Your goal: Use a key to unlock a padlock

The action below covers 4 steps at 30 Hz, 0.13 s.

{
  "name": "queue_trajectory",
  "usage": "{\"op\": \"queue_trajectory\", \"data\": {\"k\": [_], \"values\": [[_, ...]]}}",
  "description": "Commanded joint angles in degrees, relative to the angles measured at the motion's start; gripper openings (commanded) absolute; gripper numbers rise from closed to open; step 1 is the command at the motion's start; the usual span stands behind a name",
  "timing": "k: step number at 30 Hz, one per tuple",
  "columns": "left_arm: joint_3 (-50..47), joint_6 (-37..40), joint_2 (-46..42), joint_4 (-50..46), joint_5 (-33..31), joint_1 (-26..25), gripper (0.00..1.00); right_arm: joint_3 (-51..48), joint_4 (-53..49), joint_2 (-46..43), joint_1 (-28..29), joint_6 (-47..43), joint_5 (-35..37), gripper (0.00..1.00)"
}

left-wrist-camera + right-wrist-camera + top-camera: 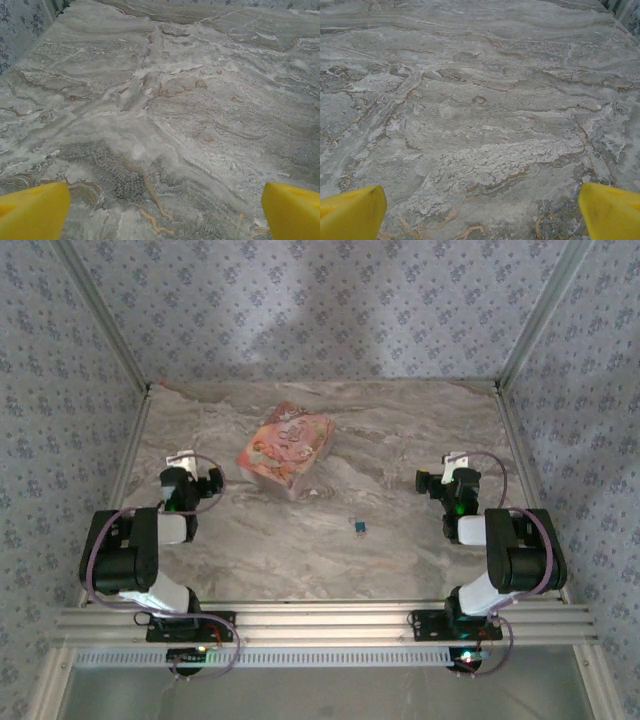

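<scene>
1. Nearest the lens are my own yellow fingertips (30,212). On my left gripper (165,215) they sit in the two lower corners of the wrist view, spread wide apart. Between them is only the bare grey, veined, marble-look tabletop (165,125).
2. My right gripper (482,215) stands likewise, with its yellow tips wide apart over bare surface and clamped on nothing.
3. The padlock (358,526) lies on the tabletop a little right of centre, toward the near edge. It is between my two grippers, nearer the right one, and apart from both. From above it is a tiny dark, bluish speck, too small for me to make out a shackle or a key.
4. A pink printed box (286,452) lies left of centre toward the far edge, skewed to the edges. It is well apart from the padlock and closer to my left gripper, which does not touch it.
5. My black-and-white left arm (125,560) stands by the left edge and my right arm (520,555) by the right edge. Both are bolted to a silver aluminium rail (320,620) along the near edge.
6. Blue-grey flower-patterned walls (320,300) close off the far, left and right edges.
</scene>
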Motion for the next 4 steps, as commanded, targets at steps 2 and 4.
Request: {"op": "queue_trajectory", "data": {"k": [2,4], "values": [[0.92,1.19,-0.24,0.45,0.65,-0.20,0.98,1.33,0.36,-0.08,-0.43,-0.64,-0.86,1.00],[0.90,1.29,-0.24,0.45,0.50,-0.28,0.98,1.20,0.54,-0.27,-0.43,-0.59,-0.91,1.00]]}}
